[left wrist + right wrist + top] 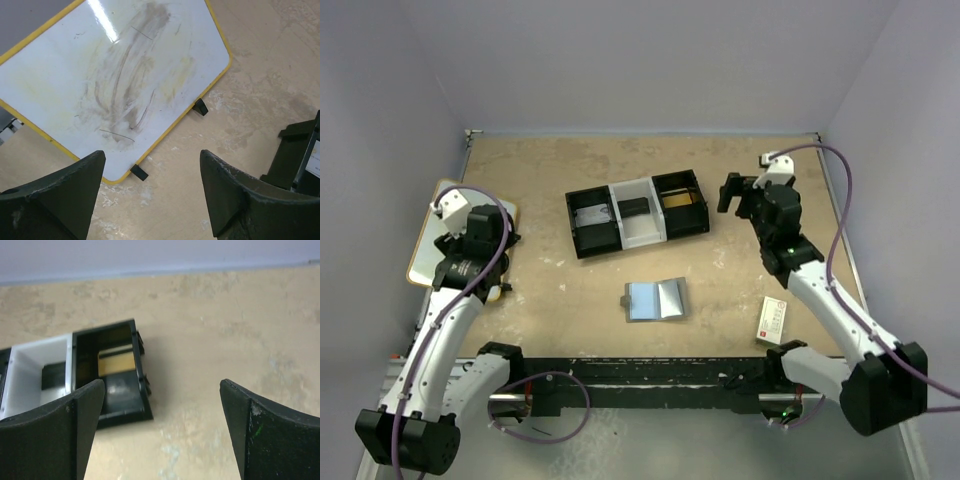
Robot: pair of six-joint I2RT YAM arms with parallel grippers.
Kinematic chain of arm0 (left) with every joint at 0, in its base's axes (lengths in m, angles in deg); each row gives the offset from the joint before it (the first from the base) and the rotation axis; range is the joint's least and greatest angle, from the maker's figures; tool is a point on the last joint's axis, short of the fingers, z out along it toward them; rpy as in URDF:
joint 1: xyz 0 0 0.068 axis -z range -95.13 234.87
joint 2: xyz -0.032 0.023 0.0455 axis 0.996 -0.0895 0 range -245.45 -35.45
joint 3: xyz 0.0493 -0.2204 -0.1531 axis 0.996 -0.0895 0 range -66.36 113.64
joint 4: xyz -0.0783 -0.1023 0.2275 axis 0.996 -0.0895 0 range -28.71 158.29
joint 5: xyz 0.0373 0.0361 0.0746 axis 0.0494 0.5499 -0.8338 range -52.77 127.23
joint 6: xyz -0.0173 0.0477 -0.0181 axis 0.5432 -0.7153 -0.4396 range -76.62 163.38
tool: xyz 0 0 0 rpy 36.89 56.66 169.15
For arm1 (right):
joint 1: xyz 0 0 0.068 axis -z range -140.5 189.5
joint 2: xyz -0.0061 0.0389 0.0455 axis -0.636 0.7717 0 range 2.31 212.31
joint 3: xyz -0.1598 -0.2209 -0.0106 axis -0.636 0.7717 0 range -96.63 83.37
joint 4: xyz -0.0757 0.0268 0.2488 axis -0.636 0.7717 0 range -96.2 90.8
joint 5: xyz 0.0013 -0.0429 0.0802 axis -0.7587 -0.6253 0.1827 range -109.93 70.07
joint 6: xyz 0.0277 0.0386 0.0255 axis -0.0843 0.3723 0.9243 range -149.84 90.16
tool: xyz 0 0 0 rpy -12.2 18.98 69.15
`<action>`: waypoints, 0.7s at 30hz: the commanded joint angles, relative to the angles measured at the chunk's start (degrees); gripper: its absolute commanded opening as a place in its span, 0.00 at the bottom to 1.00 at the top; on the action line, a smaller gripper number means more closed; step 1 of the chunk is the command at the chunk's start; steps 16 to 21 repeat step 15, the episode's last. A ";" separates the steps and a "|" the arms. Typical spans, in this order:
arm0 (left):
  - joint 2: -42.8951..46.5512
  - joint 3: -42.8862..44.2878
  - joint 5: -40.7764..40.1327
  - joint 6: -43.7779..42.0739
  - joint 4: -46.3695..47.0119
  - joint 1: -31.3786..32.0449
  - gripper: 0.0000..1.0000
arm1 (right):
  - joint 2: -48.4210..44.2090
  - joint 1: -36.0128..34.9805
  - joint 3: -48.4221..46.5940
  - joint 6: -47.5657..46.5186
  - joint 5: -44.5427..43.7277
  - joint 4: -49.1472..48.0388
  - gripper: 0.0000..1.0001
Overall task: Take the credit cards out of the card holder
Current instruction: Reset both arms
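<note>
The card holder [655, 299] lies opened flat on the table, in front of the tray and between the two arms, with no gripper touching it. One credit card lies in each tray compartment: a gold one [680, 198] [116, 362], a dark one [635, 208] and a greyish one [592, 214]. My right gripper [735, 192] [161, 385] hangs open and empty just right of the tray's right end. Far from the holder, my left gripper [498, 238] [152, 155] is open and empty over the whiteboard's edge.
A black-and-white three-compartment tray [617, 190] [135, 340] sits at the table's middle back. A yellow-rimmed whiteboard [423, 255] [115, 75] lies at the left edge. A small white-and-red box [772, 320] lies near the front right. Walls close in the back and both sides.
</note>
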 commanded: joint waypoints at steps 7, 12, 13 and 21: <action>-2.10 20.49 -8.59 0.30 -11.30 -0.07 0.75 | -22.26 0.00 -4.29 3.56 -1.07 19.27 1.00; -0.09 24.71 -8.62 -0.85 -13.98 -0.09 0.75 | -27.51 -0.01 -10.52 -0.14 -2.58 25.76 1.00; 0.69 24.71 -8.24 -1.17 -13.57 -0.08 0.75 | -27.90 0.00 -11.23 -0.56 -2.76 26.66 1.00; 1.90 24.62 -8.20 -1.45 -13.05 -0.07 0.75 | -28.40 0.00 -12.22 -0.73 -2.96 28.07 1.00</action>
